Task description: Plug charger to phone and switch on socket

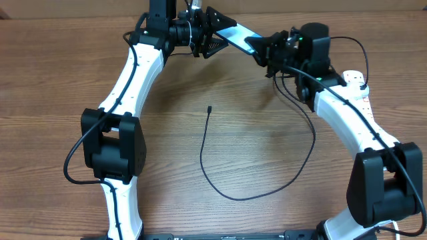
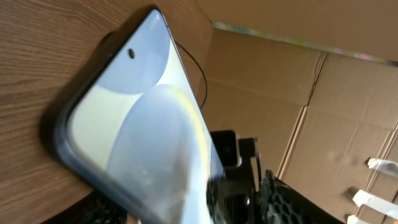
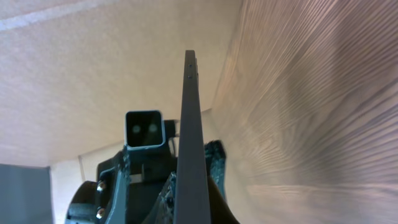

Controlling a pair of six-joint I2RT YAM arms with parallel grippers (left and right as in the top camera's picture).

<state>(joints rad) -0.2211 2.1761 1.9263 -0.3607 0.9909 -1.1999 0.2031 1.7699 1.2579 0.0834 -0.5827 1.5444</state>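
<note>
The right gripper [image 1: 261, 48] pinches 1 end of the phone [image 1: 235, 35] and the left gripper is closing around the other, its long axis spanning between them. The charger [image 1: 203, 150] lies loose, well apart; its connector tip [image 1: 209, 108] is nearer the left gripper.

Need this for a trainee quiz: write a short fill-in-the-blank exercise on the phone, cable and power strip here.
1. Between the left end effector and the right end effector sits the slim blue-screened ___.
2. The thin black cable lies on the brown wooden table, its connector tip gripped by ___ end effector.
3. The white elongated power strip lies partly under the robot's ___ arm.
Missing words: smartphone; neither; right.
</note>
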